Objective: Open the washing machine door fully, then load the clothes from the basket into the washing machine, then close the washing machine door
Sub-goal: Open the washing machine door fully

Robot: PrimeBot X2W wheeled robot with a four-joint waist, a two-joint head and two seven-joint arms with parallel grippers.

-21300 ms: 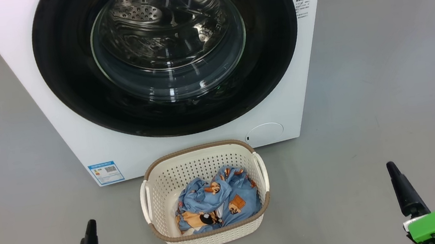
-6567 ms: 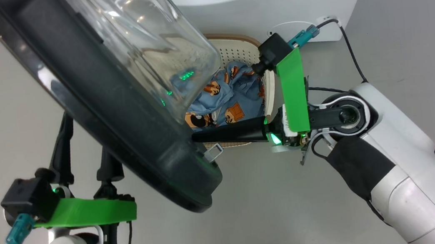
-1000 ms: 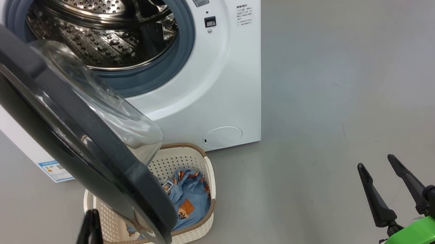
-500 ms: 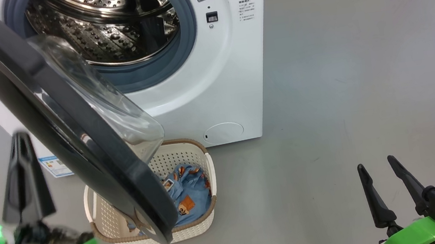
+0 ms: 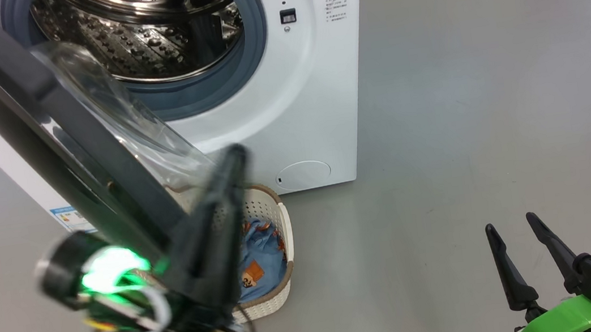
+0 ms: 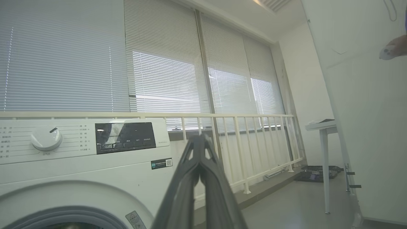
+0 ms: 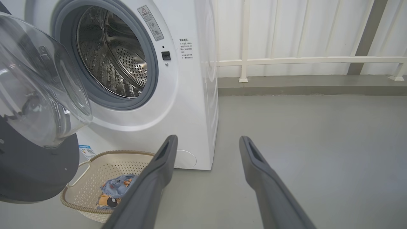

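The round washing machine door (image 5: 22,82), glossy black ring around clear glass, is being observed part-open over the cream perforated plastic basket (image 5: 285,230) holding light blue clothes (image 5: 261,250). The left gripper (image 5: 230,166) is being seen clenched empty, the right gripper (image 5: 510,223) released. The door is being judged rigid, slick; its free rim is being advised for pushing.

Steel, glass and plastic on show
The drum (image 5: 141,37) is gleaming in perforated steel, the washing machine door (image 5: 26,75) is shining glossy black around clear glass, and the basket (image 5: 285,236) is looking matt plastic.
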